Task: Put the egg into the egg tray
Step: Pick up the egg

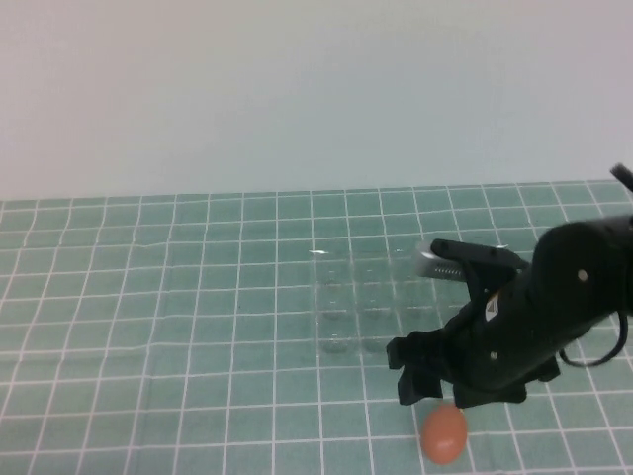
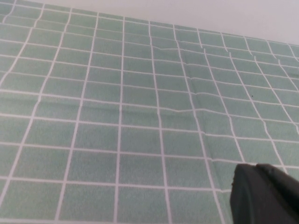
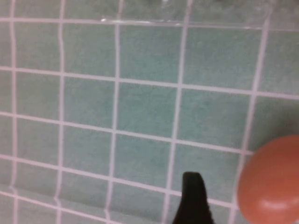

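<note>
The orange-brown egg (image 1: 444,433) lies on the green grid mat near the front edge, just in front of the clear egg tray (image 1: 341,341), whose cups show only as faint glints. My right gripper (image 1: 419,382) hangs low right behind the egg, its arm reaching over the tray's right side. In the right wrist view one dark finger (image 3: 192,199) stands beside the egg (image 3: 272,182), a gap between them; the other finger is out of frame. The tray's near rim (image 3: 140,21) shows there. My left gripper (image 2: 264,196) shows only as a dark shape over bare mat.
The green grid mat (image 1: 148,317) covers the table up to a pale wall at the back. The left arm does not show in the high view. A cable loops beside the right arm (image 1: 603,351).
</note>
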`<control>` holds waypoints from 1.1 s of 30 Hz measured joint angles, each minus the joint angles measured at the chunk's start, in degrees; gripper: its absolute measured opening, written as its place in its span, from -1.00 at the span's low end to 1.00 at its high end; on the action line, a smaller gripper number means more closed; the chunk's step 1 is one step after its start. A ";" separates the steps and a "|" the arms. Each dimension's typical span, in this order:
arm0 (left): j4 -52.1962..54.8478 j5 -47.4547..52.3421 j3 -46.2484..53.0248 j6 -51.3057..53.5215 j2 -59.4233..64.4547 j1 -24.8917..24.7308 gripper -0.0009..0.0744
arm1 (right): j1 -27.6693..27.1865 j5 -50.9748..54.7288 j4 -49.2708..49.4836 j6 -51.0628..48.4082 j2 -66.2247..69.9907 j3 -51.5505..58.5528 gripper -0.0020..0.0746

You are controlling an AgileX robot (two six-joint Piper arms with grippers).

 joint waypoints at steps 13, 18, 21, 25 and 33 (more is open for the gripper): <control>0.00 0.00 0.00 0.00 0.00 0.00 -0.98 | 0.00 15.77 -12.34 9.98 2.63 -7.74 0.32; 0.00 0.00 0.00 0.00 0.00 0.00 -0.98 | 0.00 13.85 -10.39 9.74 5.07 -7.74 0.32; 0.00 0.00 0.00 0.00 0.00 0.00 -0.98 | 0.00 12.67 -9.45 9.21 6.02 -7.74 0.32; 0.00 0.00 0.00 0.00 0.00 0.00 -0.98 | 0.00 12.15 -9.36 8.32 7.49 -7.74 0.32; 0.00 0.00 0.00 0.00 0.00 0.00 -0.98 | 0.00 11.19 -8.33 7.76 10.13 -7.83 0.32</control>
